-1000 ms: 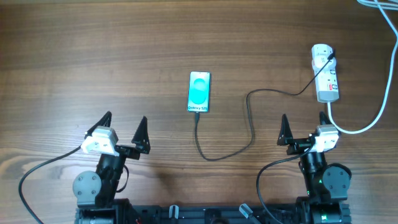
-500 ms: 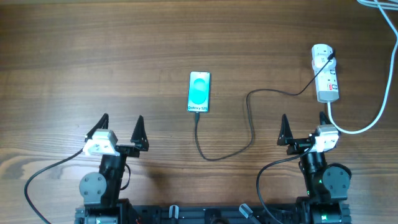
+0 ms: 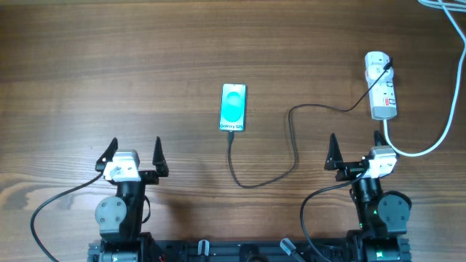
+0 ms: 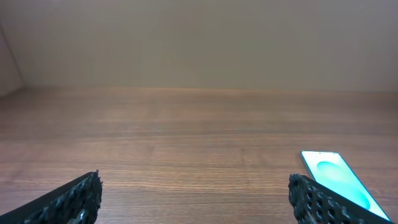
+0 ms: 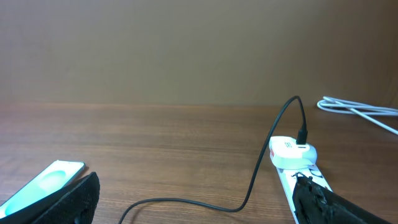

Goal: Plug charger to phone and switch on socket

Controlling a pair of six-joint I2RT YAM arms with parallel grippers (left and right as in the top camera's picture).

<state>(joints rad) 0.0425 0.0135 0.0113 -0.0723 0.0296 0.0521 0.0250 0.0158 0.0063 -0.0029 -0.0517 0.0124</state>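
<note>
From overhead, the phone (image 3: 233, 107) lay flat near the middle of the wooden surface (image 3: 109, 58), cyan screen up, its white strip at the end nearer the arms. The charger (image 3: 293, 142) ran from that near end, looped toward the arms, curved up to the right and climbed to the socket (image 3: 381, 91). Its black plug sat in the far end of the socket. Whether the tiny tip was fully seated in the phone could not be told. The socket lay at the far right, and its thick white cord (image 3: 411, 154) swept out past the right arm. The switch position was not readable. The left fingers (image 3: 156, 156) stood spread wide and held nothing, well apart from the phone. The right fingers (image 3: 333, 154) were likewise spread wide and empty, below the socket.

From the left wrist, both dark fingertips (image 4: 74, 199) showed at the bottom corners with bare surface between them. The phone (image 4: 336, 180) lay just beside the right tip.

From the right wrist, the fingertips (image 5: 68, 199) were again far apart and empty. The phone (image 5: 43, 180) lay at the lower left. The socket (image 5: 292, 152) sat at the right with the charger (image 5: 261, 168) arching up into it.
</note>
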